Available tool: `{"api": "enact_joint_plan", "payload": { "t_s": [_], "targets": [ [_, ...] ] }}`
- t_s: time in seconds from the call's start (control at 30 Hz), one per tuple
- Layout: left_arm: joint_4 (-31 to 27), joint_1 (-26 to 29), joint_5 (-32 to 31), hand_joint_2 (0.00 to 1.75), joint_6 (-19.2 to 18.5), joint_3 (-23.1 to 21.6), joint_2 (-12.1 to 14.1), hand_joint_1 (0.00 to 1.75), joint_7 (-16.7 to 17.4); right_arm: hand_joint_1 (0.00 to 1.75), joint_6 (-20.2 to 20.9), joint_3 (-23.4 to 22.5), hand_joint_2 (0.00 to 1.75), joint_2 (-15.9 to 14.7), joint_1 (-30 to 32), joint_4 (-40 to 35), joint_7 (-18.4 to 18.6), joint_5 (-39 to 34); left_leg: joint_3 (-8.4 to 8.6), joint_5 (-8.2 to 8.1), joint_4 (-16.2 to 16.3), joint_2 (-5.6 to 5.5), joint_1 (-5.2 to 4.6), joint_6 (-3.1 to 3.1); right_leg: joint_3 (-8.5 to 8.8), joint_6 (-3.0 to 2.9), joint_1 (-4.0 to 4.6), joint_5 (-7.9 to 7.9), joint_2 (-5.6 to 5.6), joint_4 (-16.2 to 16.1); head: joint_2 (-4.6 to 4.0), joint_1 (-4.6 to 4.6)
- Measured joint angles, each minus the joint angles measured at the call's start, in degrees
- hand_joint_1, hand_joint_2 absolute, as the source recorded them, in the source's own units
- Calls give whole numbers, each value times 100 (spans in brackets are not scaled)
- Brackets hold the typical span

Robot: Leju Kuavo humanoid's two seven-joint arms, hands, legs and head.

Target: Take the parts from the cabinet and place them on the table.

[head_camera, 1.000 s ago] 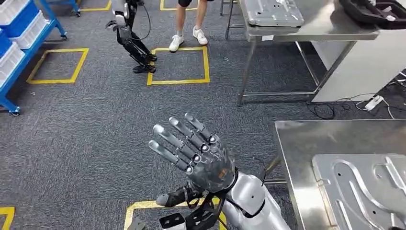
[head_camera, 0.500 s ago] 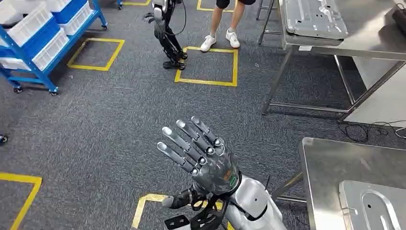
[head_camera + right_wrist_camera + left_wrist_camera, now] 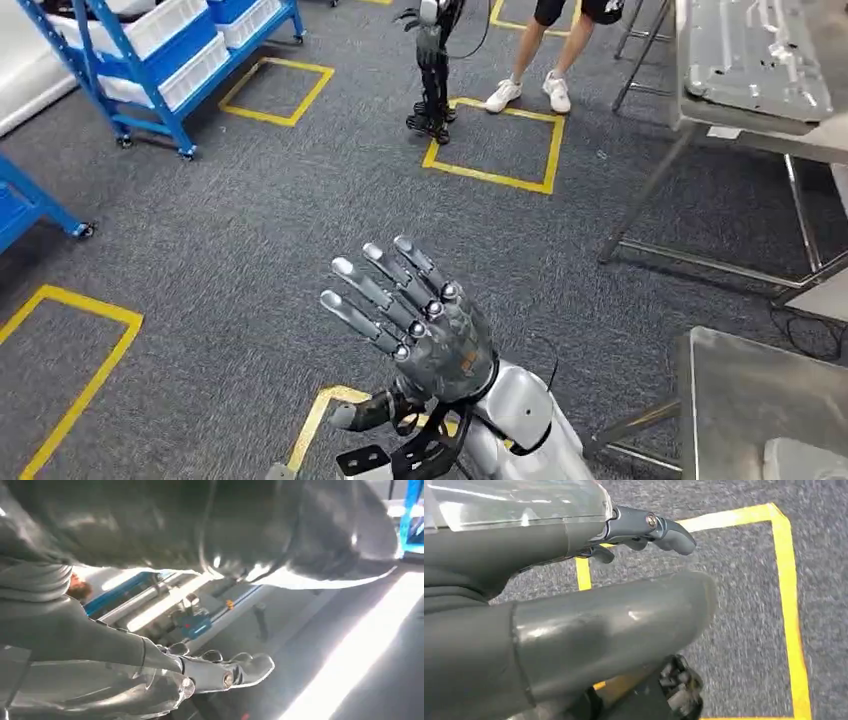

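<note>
Head view, right robot hand (image 3: pixel 425 325): raised over the carpet, back of the hand to the camera, fingers (image 3: pixel 375 290) straight and spread, holding nothing.
Head view, floor (image 3: pixel 230 230): grey carpet with yellow taped squares; a broad bare stretch lies between the right robot hand and the blue cabinet.
Head view, cabinet (image 3: pixel 165 55): blue wheeled frame at the far left, white bins on its shelves; what lies in the bins cannot be made out.
Head view, near table (image 3: pixel 740 400): steel, its corner and left edge at the lower right, just beside the right arm; the corner of a pale sheet-metal part (image 3: pixel 805 462) rests on it.
Head view, far table (image 3: pixel 740 125): steel on thin legs at the upper right, carrying a pressed metal panel (image 3: pixel 755 50) close to its front edge.
Head view, others: another robot (image 3: pixel 432 60) stands by a yellow square; a person's legs (image 3: pixel 545 50) just beside it.
Left wrist view, left robot hand (image 3: pixel 574 605): thumb and dark fingertips (image 3: pixel 669 530) over carpet and a yellow tape corner; it holds nothing, but how far apart the fingers are I cannot tell.
Right wrist view, right robot hand (image 3: pixel 175 670): fingers extended, nothing between them; blue framework blurred beyond.
</note>
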Motion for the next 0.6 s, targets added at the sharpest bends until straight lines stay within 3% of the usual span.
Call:
{"api": "enact_joint_plan", "payload": {
  "t_s": [0.03,0.07,0.1,0.17,0.2,0.23,0.27,0.3,0.33,0.37,0.4,0.5,0.53,0.57,0.6],
  "targets": [
    [0,6,11,0,0,13,0,0,4,0,0,0,0,0,-17,0,11,20,40,41,-59,-60,55,59,-2,54,-23,-42,53,17,0,4],
    [0,16,13,0,2,20,-7,0,7,0,0,0,0,0,-34,0,26,33,38,53,-74,-112,51,78,-32,77,-49,-152,364,144,0,4],
    [0,10,13,0,2,20,-7,0,18,0,-2,-2,0,0,-38,-2,42,33,27,64,-72,-150,52,111,-172,78,-66,-352,554,441,0,4],
    [0,-2,13,0,2,22,-15,0,35,0,-2,-22,0,-13,-14,7,57,44,7,70,-70,-291,39,133,-642,84,-64,-776,707,1373,0,4],
    [0,1,13,0,2,24,-17,0,35,0,-2,-24,0,-18,-14,13,57,44,-3,73,-62,-367,32,137,-833,82,-65,-845,723,1705,0,4],
    [0,14,13,0,2,26,-17,0,37,0,-2,-24,0,-22,-13,22,59,44,-4,73,-49,-448,27,137,-894,72,-64,-762,727,1761,0,4],
    [0,27,13,0,2,28,-17,0,37,0,-2,-24,0,-26,-14,26,63,44,-4,71,-38,-522,23,136,-829,56,-64,-564,733,1567,0,4],
    [0,33,13,0,4,28,-20,0,33,0,-2,-24,0,-26,-16,28,74,44,-2,67,-22,-612,22,130,-650,27,-64,-274,761,1146,0,4],
    [0,33,13,0,17,28,-35,0,31,0,-2,-24,0,-26,-19,28,81,37,-1,61,-7,-694,22,120,-427,-10,-57,10,878,642,0,4],
    [0,35,13,0,35,31,-53,0,26,0,-2,-24,0,-26,-23,28,94,28,-13,58,1,-762,34,115,-258,-54,-62,136,1154,209,0,4],
    [0,18,15,0,53,35,-77,0,13,0,-2,-24,0,-28,-20,37,109,26,-49,60,29,-816,12,85,-209,-71,-85,91,1309,92,0,0],
    [0,52,50,0,114,70,-81,0,-17,0,0,-13,0,-26,-33,79,138,7,-81,103,-28,-1000,96,-34,-194,-70,-22,93,1148,85,0,5],
    [2,70,52,0,131,76,-81,0,-20,0,0,-2,0,-20,-34,96,142,2,-105,105,-31,-1025,68,-77,-141,-118,-83,138,1068,-17,0,2],
    [0,88,57,0,140,79,-81,0,-20,0,0,9,0,-15,-38,111,144,0,-116,36,82,-693,50,-67,-90,-136,-85,163,955,-78,0,7],
    [0,81,57,0,142,79,-81,0,-22,0,0,15,0,-7,-39,118,146,-2,-231,-147,330,-450,38,-89,-76,-169,-75,161,884,-95,0,-4]
  ]
}}
